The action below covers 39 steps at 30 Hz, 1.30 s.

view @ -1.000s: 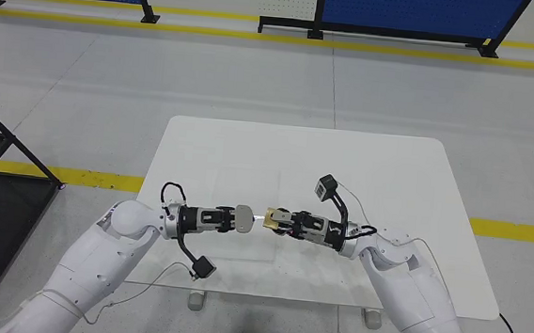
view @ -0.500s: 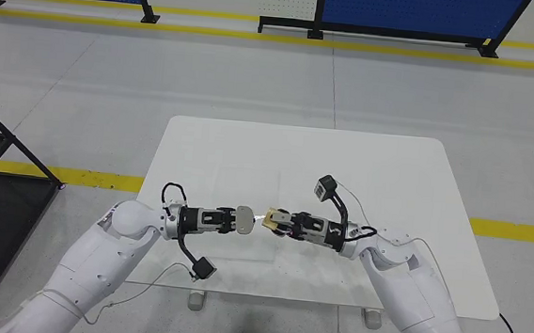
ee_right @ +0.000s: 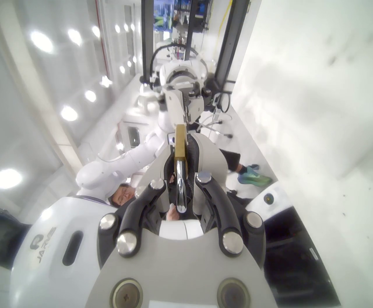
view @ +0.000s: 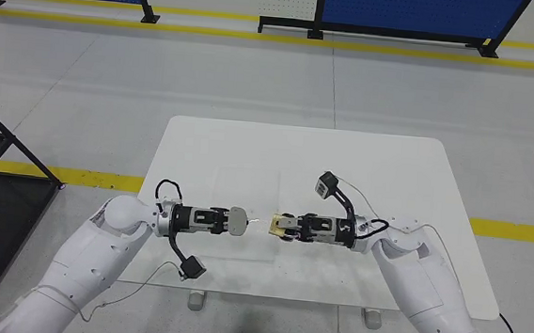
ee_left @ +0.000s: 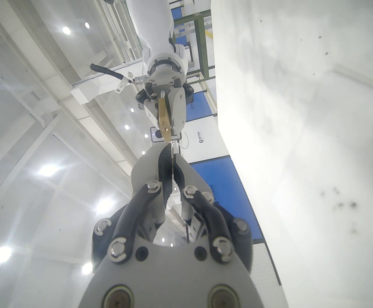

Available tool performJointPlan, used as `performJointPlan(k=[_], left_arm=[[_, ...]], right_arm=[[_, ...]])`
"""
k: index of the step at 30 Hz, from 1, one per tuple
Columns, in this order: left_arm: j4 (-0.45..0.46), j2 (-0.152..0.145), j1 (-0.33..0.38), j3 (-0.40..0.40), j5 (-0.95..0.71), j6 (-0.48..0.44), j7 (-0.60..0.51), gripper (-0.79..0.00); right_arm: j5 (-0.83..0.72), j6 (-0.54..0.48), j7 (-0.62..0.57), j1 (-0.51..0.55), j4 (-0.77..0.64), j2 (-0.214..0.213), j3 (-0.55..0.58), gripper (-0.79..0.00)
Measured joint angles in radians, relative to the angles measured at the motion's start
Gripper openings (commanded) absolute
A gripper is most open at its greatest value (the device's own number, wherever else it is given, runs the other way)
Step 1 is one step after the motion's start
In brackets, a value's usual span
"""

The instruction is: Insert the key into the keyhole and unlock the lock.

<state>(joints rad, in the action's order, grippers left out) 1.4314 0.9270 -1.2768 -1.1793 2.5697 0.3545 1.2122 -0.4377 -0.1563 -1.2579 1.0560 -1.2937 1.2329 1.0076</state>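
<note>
Lock (view: 275, 225), top view: brass, clamped by right gripper (view: 283, 227), just beyond the left gripper (view: 245, 221).
Key (ee_left: 174, 152), left wrist view: pinched in left fingers (ee_left: 165, 164), tip just short of lock.
Shackle (ee_right: 181, 186), right wrist view: between right fingers (ee_right: 210, 159).

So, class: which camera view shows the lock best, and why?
The right wrist view: the lock sits close up between that arm's jaws, brass body and silver shackle both clear. The left wrist view shows its end from farther off; the top view, a small brass speck.
</note>
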Motion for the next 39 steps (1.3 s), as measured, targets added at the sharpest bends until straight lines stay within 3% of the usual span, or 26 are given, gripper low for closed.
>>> performJointPlan(k=[7, 17, 30, 39], left_arm=[[-0.009, -0.003, 0.007, 0.005, -0.022, -0.012, 0.061, -0.785], [-0.011, 0.001, 0.014, 0.033, -0.038, 0.000, 0.061, -0.785], [0.002, 0.002, 0.007, 0.036, -0.050, -0.010, 0.030, -0.785], [-0.013, 0.003, 0.021, 0.050, -0.097, -0.033, 0.085, -0.785]], right_arm=[[0.004, 0.023, -0.103, -0.076, 0.054, 0.003, -0.029, -0.785], [-0.013, 0.020, -0.125, -0.135, 0.105, 0.018, -0.079, -0.785], [-0.012, 0.020, -0.124, -0.136, 0.106, 0.018, -0.079, -0.785], [-0.012, 0.020, -0.124, -0.136, 0.106, 0.018, -0.079, -0.785]])
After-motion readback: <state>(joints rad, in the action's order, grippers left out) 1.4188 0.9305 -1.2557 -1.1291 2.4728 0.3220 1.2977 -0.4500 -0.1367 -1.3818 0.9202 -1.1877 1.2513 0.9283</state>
